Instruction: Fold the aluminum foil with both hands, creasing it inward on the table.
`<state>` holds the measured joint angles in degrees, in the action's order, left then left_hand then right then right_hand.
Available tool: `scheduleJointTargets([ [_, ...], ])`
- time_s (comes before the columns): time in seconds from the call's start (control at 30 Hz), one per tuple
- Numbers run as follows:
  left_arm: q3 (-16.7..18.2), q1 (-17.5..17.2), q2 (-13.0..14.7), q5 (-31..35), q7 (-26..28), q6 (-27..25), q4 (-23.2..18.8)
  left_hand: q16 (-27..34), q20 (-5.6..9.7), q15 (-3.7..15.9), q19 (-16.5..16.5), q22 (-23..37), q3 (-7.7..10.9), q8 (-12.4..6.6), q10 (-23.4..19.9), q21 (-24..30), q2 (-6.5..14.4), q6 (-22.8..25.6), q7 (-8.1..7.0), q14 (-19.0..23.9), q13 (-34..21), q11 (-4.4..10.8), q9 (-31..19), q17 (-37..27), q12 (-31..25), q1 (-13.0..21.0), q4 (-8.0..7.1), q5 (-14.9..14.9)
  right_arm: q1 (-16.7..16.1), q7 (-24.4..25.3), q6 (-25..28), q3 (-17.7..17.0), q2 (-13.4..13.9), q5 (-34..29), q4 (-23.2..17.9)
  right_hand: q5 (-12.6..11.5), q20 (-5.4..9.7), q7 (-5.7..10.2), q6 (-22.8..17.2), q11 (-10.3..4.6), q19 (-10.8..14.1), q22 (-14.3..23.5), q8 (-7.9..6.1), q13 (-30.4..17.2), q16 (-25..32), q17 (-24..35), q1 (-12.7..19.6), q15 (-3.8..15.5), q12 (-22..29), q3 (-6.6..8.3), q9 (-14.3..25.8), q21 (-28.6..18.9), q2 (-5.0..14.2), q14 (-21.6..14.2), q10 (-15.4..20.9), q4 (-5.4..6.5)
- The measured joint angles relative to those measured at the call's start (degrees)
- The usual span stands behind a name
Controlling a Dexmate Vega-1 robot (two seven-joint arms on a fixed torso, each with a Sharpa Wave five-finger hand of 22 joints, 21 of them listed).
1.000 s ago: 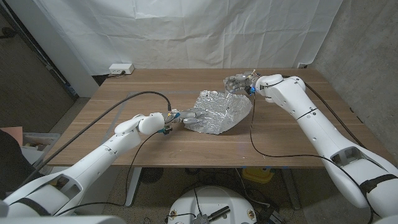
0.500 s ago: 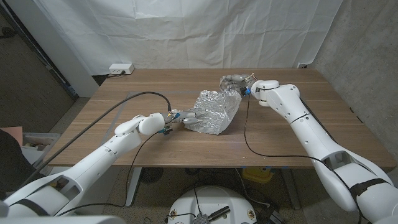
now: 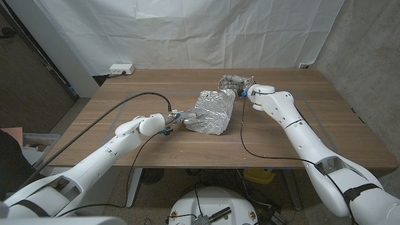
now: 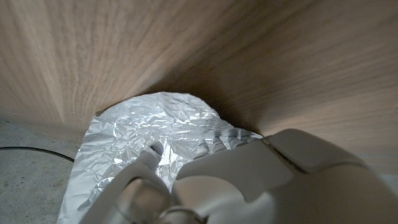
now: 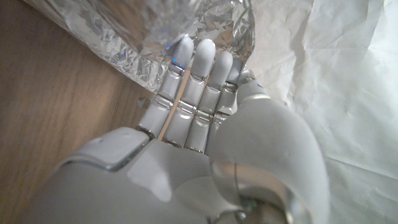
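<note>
A crinkled sheet of aluminum foil (image 3: pixel 212 111) lies mid-table, its right side raised and turned in toward the left. My right hand (image 3: pixel 232 83) is at the foil's far right corner and holds that raised edge; in the right wrist view its bent fingers (image 5: pixel 186 81) lie against the foil (image 5: pixel 186 25). My left hand (image 3: pixel 186 116) reaches in from the left and presses its fingertips on the foil's left edge. In the left wrist view the left hand (image 4: pixel 205 180) lies over the foil (image 4: pixel 155 130).
A white power box (image 3: pixel 121 69) sits at the table's far left corner. A black cable (image 3: pixel 134 99) crosses the table (image 3: pixel 294 144) to my left wrist, and another cable (image 3: pixel 244 134) hangs from my right wrist. A white cloth hangs behind.
My right hand has moved left with the foil's right edge, so the sheet has become narrower and more folded over. My left hand has stayed in place.
</note>
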<state>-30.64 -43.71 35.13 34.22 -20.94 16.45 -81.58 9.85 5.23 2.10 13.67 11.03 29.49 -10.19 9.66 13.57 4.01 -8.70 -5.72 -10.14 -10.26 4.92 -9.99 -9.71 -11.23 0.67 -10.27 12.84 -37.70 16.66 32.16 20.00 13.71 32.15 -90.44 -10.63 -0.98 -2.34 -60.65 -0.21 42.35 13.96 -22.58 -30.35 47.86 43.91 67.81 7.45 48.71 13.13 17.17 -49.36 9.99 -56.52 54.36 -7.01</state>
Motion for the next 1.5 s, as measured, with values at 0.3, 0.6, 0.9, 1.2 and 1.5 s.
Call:
scheduleJointTargets([
  [0.3,-0.04,0.21,-0.12,-0.03,0.04,0.09,0.35,0.14,0.0,0.0,0.0,0.0,0.0,0.0,0.0,-0.06,0.0,0.0,0.0,0.0,0.0,0.0,0.0,0.0,0.0,0.0,0.0,0.0,-2.08,6.15,-4.74,-0.04,-3.34,-0.15,0.65,0.01,0.71,0.3,0.31,-0.36,0.72,1.18,0.01,0.61,-1.6,-1.33,-0.55,-0.04,-0.43,0.32,-0.43,-2.47,-0.09,-0.15,-0.36,0.32],
  [0.6,-0.22,0.45,-0.23,-0.02,0.05,0.15,0.64,0.15,0.0,0.55,0.0,0.01,0.0,0.0,0.0,-0.18,0.0,0.0,0.0,-0.56,0.0,0.0,0.0,-0.08,0.0,0.0,0.0,0.0,-3.5,10.12,-8.19,0.32,-5.32,-0.74,0.71,0.0,0.64,1.01,4.55,-0.02,-0.6,4.67,2.04,3.0,-8.35,-6.3,-1.77,0.38,-2.95,1.62,-1.14,-7.26,0.18,0.7,-4.29,1.33],
  [0.9,-0.35,0.69,-0.34,0.06,0.08,0.32,0.92,0.15,0.01,0.55,0.01,0.01,0.0,0.0,0.0,-0.09,0.0,-0.32,-0.32,-0.56,0.02,0.0,0.0,-0.08,0.0,0.0,0.0,0.0,-4.76,11.2,-12.05,1.12,-6.27,-1.3,0.95,-0.01,-2.34,0.13,18.46,4.25,-5.81,3.07,9.84,10.2,-20.03,-14.13,-10.66,-4.99,-13.32,4.28,-4.13,-11.42,-0.94,9.06,-16.07,4.77],
  [1.2,-0.56,1.14,-0.56,0.08,0.13,0.69,1.6,0.13,0.01,0.55,0.01,0.02,0.0,0.0,0.0,-0.06,0.0,-0.31,-0.31,-0.56,0.02,0.0,0.0,-0.03,0.0,0.0,0.0,0.0,-6.6,11.19,-19.06,1.73,-7.54,-1.89,2.16,-0.01,-6.11,-1.44,27.28,6.97,-12.53,-4.26,11.82,15.16,-27.57,-18.13,-22.18,-9.77,-22.74,4.21,-5.2,-6.19,-1.35,19.54,-25.85,9.6],
  [1.5,-0.82,1.68,-0.85,0.09,0.14,1.05,2.48,-0.08,2.04,1.78,2.04,0.3,0.0,0.0,0.04,0.26,0.0,-0.31,-0.31,-1.98,0.03,0.01,0.0,0.02,0.04,0.0,0.0,0.0,-8.1,12.82,-28.06,4.21,-8.56,-6.37,4.74,-0.01,-5.83,-1.99,28.23,7.57,-15.95,-4.38,11.31,16.25,-29.49,-18.9,-25.33,-10.4,-24.17,4.75,-5.19,-3.78,-0.46,23.2,-26.83,11.06],
])
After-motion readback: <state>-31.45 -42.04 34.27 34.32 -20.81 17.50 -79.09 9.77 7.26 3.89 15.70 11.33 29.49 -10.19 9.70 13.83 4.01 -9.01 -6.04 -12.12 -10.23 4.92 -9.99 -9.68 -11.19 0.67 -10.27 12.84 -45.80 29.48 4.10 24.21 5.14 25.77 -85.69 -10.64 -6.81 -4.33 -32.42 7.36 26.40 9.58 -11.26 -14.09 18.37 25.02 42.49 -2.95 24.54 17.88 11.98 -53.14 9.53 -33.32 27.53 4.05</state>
